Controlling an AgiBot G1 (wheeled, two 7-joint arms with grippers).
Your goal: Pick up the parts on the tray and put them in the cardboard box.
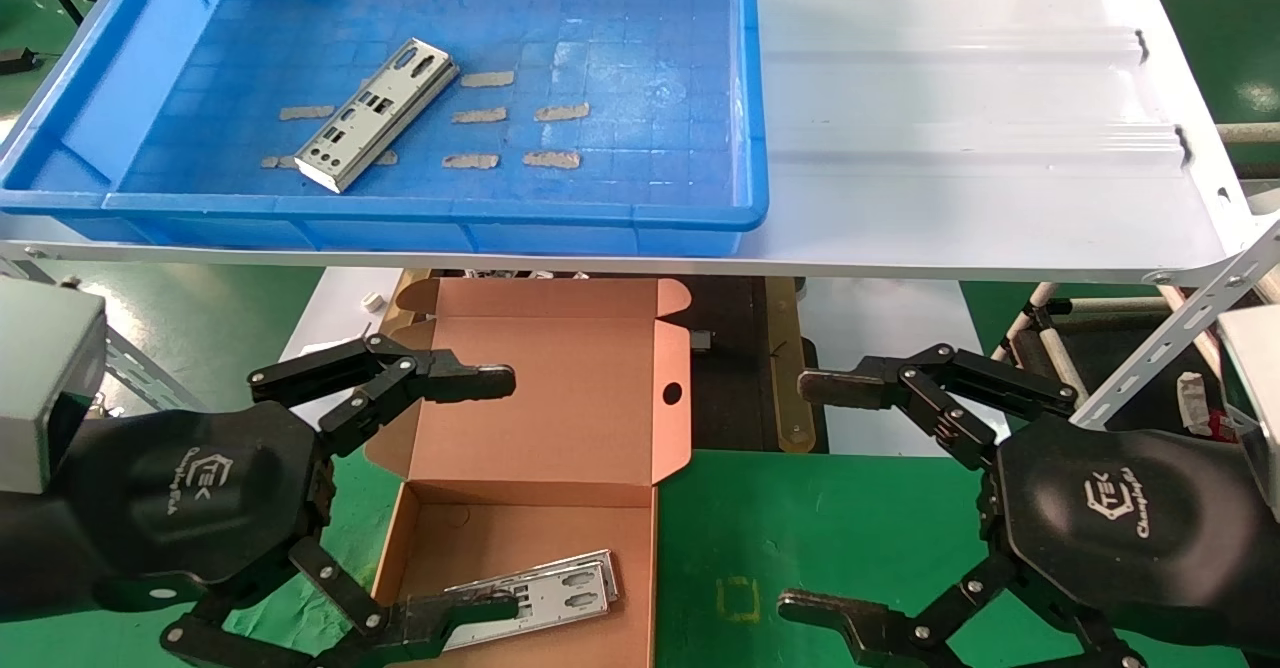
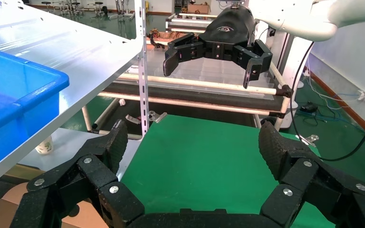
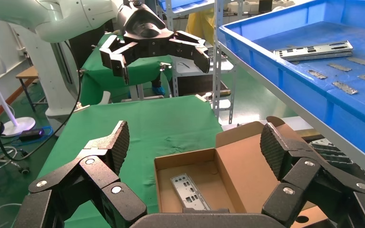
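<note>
Sitting low and near the robot, both claws spread wide and gripping nothing: left claw (image 1: 430,493) hanging over the near-left corner of the cardboard box (image 1: 545,418), right claw (image 1: 830,498) hovering over the green table (image 1: 820,538) to the box's right. Lying well ahead and above on the white shelf (image 1: 960,148), inside the blue tray (image 1: 400,213): one remaining part (image 1: 378,113), resting flat on the grid floor in the tray's left half, among small tan tape strips (image 1: 560,111). Lying almost straight forward of the left claw and far to the left of the right claw, so judging the left arm the nearer and the likelier one to reach. Running diagonally, the part's long axis: near end pointing toward the tray's front-left, far end pointing back and to the right, with the punched cutouts facing up. Calling, probably, for a wrist turn so that the claw closes across the narrow width and not along the length. Resting already in the open box: another part (image 1: 545,598), lying along the box floor with its long axis roughly left to right, slightly tilted, partly hidden under the lower left finger in the head view. Standing open toward the shelf: the box lid with its round hole (image 1: 672,393).
</note>
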